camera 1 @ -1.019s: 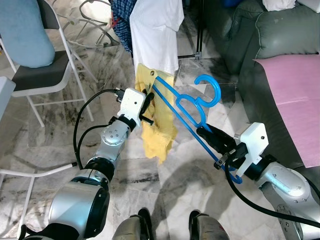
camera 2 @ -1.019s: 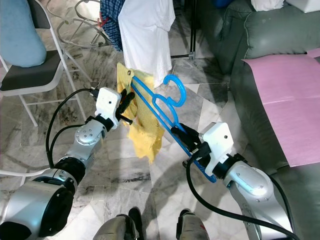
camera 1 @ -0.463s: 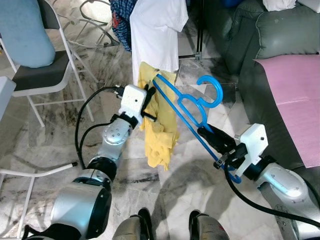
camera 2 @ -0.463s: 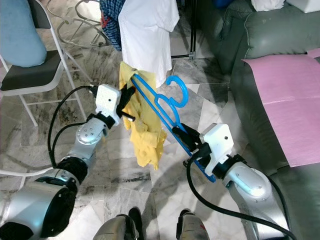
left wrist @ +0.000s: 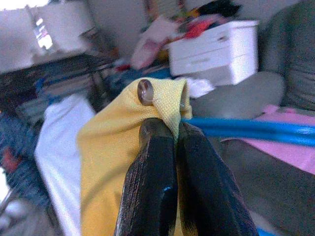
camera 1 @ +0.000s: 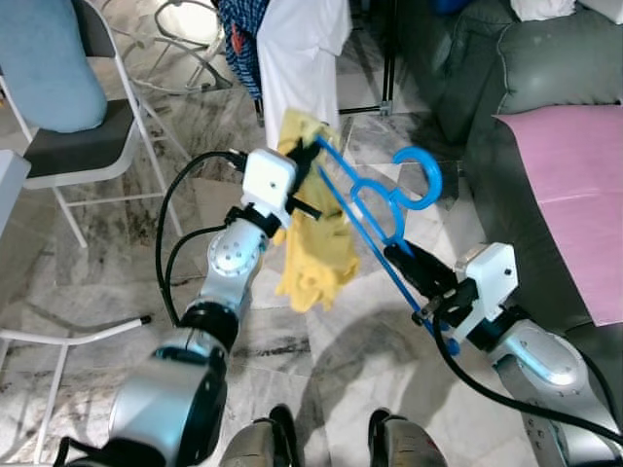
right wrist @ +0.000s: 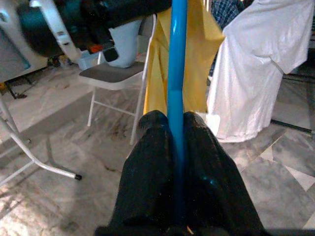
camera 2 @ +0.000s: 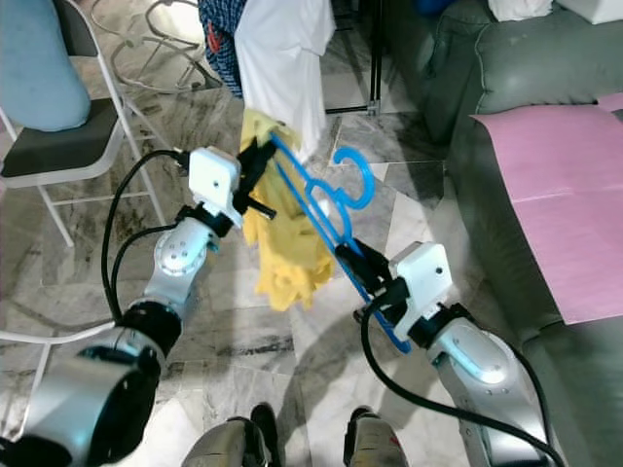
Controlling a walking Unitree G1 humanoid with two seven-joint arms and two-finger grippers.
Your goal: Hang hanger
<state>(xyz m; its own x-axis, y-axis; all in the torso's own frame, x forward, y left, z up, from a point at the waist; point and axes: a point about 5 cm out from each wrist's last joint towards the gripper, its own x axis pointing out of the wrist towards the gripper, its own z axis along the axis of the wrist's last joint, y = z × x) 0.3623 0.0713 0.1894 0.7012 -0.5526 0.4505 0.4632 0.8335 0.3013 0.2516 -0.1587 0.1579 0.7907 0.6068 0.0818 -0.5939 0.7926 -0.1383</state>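
Note:
A blue plastic hanger (camera 1: 380,199) slants up in front of me, hook to the right, over the marble floor. My right gripper (camera 1: 401,263) is shut on its lower shoulder; the plastic (right wrist: 176,73) runs out between the black fingers (right wrist: 152,162). A yellow garment (camera 1: 313,243) hangs from the hanger's upper end. My left gripper (camera 1: 304,163) is shut on the garment's top edge (left wrist: 162,105), close beside the hanger's upper tip. A white shirt (camera 1: 300,58) and a blue plaid garment (camera 1: 245,34) hang just behind.
A folding chair (camera 1: 83,141) with a light-blue cushion (camera 1: 49,63) stands at the left. A grey sofa (camera 1: 545,68) with a pink cloth (camera 1: 579,195) lies on the right. Black rack legs (camera 1: 387,68) stand behind the white shirt.
My left gripper has lifted the yellow garment's top edge up and right along the hanger's upper end. The cloth hangs about as long as before. My right gripper keeps its hold, hanger slightly steeper.

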